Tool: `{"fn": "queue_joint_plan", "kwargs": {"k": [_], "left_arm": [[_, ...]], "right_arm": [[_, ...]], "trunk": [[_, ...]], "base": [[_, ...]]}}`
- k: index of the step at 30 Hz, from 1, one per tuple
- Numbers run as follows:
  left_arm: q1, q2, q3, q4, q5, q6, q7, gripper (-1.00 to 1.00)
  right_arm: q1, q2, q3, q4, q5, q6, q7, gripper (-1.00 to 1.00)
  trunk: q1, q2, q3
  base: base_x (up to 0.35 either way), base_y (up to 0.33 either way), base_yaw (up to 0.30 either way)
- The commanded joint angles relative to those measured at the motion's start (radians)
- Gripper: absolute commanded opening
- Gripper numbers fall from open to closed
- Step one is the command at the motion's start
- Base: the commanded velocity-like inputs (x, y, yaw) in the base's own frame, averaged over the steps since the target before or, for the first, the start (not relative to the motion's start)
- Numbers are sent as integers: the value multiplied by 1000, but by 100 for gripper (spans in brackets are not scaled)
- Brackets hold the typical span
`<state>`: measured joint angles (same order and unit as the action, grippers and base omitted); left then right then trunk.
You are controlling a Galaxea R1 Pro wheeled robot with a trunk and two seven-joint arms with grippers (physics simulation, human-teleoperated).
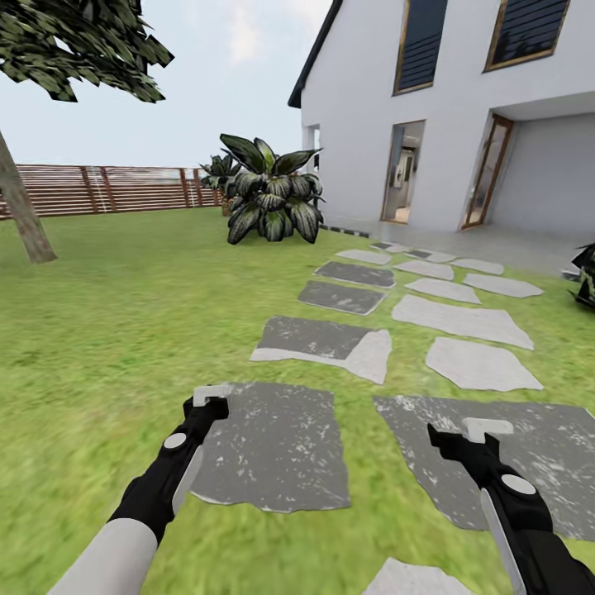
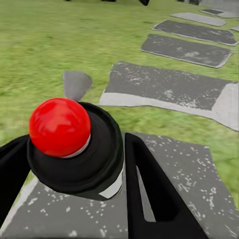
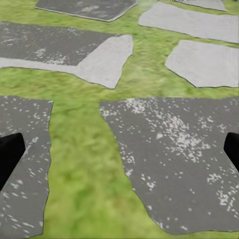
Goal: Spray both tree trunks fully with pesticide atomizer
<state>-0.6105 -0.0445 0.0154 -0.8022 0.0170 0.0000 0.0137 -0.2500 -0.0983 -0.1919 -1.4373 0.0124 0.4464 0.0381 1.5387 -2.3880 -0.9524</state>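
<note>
Red-capped and black, the pesticide atomizer (image 2: 74,144) sits gripped in the left end effector (image 1: 207,402) over a near paving slab (image 1: 281,446). The right end effector (image 1: 467,431) hangs released, empty. One tree trunk (image 1: 21,215) stands far left across the lawn (image 1: 124,330), on the left arm's side.

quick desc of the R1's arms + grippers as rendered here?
Light grey forearm sleeves run into black wrists, each with a round pale grey disc. Left gripper and right gripper are black with a pale grey piece on top. No cables visible. The left wrist view shows black fingers.
</note>
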Motion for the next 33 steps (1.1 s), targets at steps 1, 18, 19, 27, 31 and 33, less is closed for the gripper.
{"fn": "queue_joint_plan", "kwargs": {"k": [1,18,19,27,31,33], "left_arm": [[0,0,0,0,0,0,0,-100],[0,-4,1,0,1,0,0,-100],[0,-4,1,0,1,0,1,-100],[0,-5,2,0,1,0,2,-100],[0,-5,2,0,2,0,2,-100],[0,-5,2,1,2,0,2,-100]], "right_arm": [[0,0,0,0,0,0,0,100],[0,0,0,2,0,0,0,100],[0,0,0,2,0,0,0,100],[0,0,0,2,0,0,0,100],[0,0,0,2,0,0,0,100],[0,0,0,2,0,0,0,100]], "trunk": [[0,0,0],[0,0,8],[0,0,8],[0,0,11],[0,0,12],[0,0,13]], "base": [[0,0,271],[0,0,271],[17,0,271],[189,0,271],[320,3,271],[325,41,271]]}}
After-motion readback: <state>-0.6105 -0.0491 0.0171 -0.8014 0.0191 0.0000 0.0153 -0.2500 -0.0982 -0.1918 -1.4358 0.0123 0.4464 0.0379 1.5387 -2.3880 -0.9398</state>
